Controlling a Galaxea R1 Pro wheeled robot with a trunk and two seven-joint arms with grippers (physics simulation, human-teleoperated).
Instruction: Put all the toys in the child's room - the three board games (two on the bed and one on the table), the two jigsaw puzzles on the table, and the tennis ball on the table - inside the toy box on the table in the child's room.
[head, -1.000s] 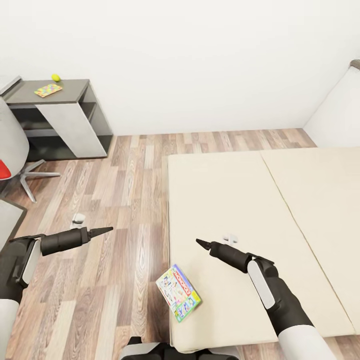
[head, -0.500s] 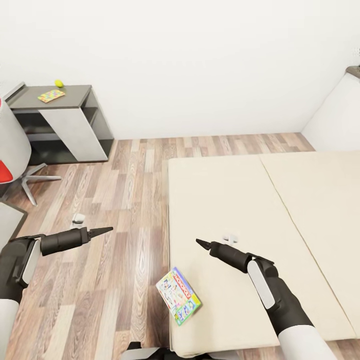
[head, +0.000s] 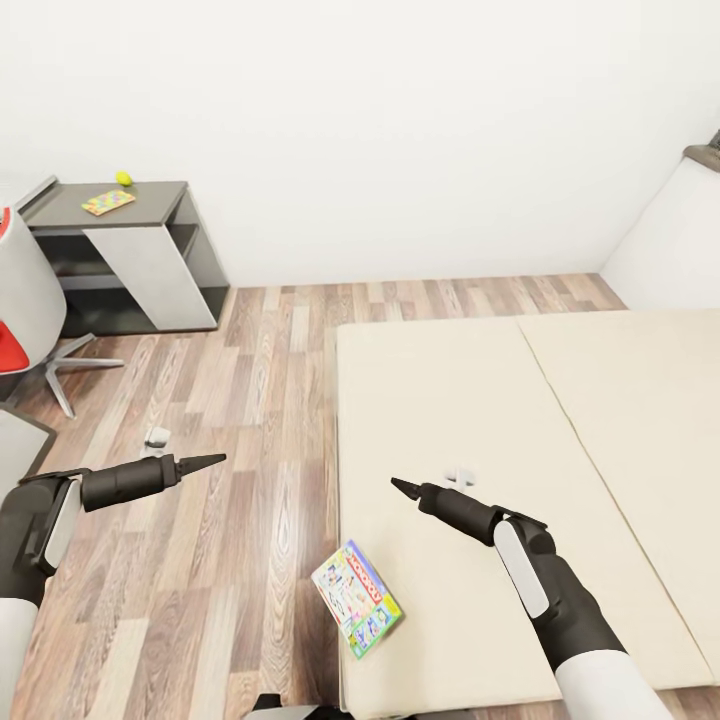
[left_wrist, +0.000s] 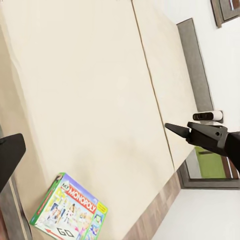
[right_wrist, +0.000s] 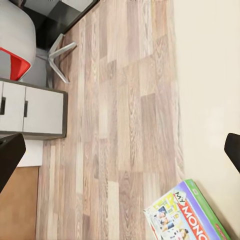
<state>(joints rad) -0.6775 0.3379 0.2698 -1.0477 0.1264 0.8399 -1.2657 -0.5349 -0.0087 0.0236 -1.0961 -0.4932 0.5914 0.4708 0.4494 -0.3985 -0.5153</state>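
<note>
Board game (head: 357, 598) flat at bed (head: 480, 400) corner — long axis diagonal; both grippers open, empty.

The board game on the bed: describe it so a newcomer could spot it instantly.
Find the big cream bed filling the right side of the head view. At its near left corner, overhanging the wood floor, lies the board game, a flat green-edged Monopoly box with a colourful lid.

The floor (head: 250, 400) was streaked wood-grain plank with a faint sheen, the bed (head: 520, 450) a matt cream cloth, the board game (head: 357, 598) at its edge glossy printed card, and the desk (head: 130, 250) seemingly smooth grey laminate.
</note>
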